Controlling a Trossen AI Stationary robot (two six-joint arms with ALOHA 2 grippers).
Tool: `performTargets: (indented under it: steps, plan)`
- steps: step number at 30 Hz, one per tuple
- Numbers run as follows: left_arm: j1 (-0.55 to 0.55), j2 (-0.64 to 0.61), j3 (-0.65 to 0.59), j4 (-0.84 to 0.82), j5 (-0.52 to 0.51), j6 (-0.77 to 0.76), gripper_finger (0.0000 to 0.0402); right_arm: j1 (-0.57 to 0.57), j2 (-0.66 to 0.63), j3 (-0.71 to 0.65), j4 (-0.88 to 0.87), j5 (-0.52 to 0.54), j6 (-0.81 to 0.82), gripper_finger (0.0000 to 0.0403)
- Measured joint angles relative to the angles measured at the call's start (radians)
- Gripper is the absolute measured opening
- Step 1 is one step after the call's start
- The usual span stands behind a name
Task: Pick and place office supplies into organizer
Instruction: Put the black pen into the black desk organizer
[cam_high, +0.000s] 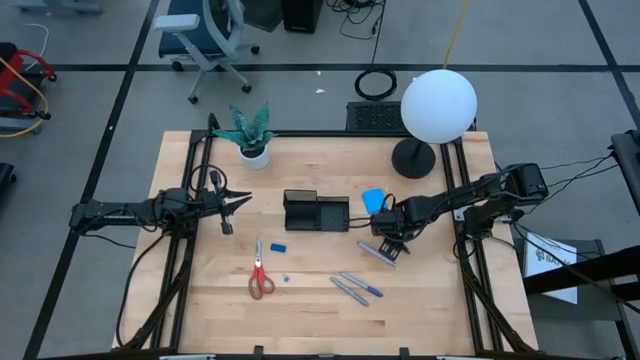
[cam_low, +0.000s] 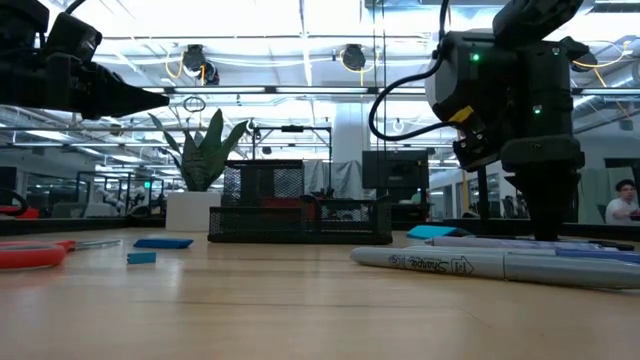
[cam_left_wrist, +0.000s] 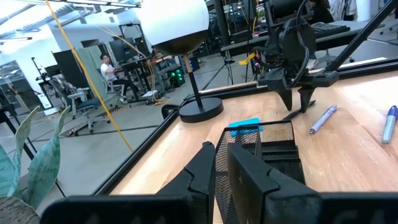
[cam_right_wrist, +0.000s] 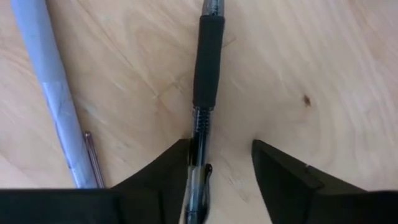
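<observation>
The right hand is down at the tabletop with its two dark fingers straddling a clear pen with a black grip. One finger looks like it's touching the pen's barrel, the other stands apart from it, so the hand is partly closed around the pen but not clamped on it. Just beside that pen lies a grey marker, plus a thin rod whose kind can't be made out.

From above, the right hand sits right of the tabletop's middle, over a small pile of pens. Just behind it is the bright blue note pad, and beside that, near the middle, the black organizer. More pens lie toward the front edge. The red-handled scissors are left of centre near the front, with a small blue block next to them and a tinier blue bit close by.

The left hand hovers off the tabletop near the left side, fingers slightly apart with nothing between them. A potted plant and a globe lamp stand along the back edge.
</observation>
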Motion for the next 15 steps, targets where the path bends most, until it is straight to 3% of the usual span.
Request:
performTargets:
  steps: [15]
  plan:
    - [0.000,0.000,0.000,0.000,0.000,0.000,0.0051,-0.002,-0.001,-0.001,0.054,0.001,-0.117,0.0036]
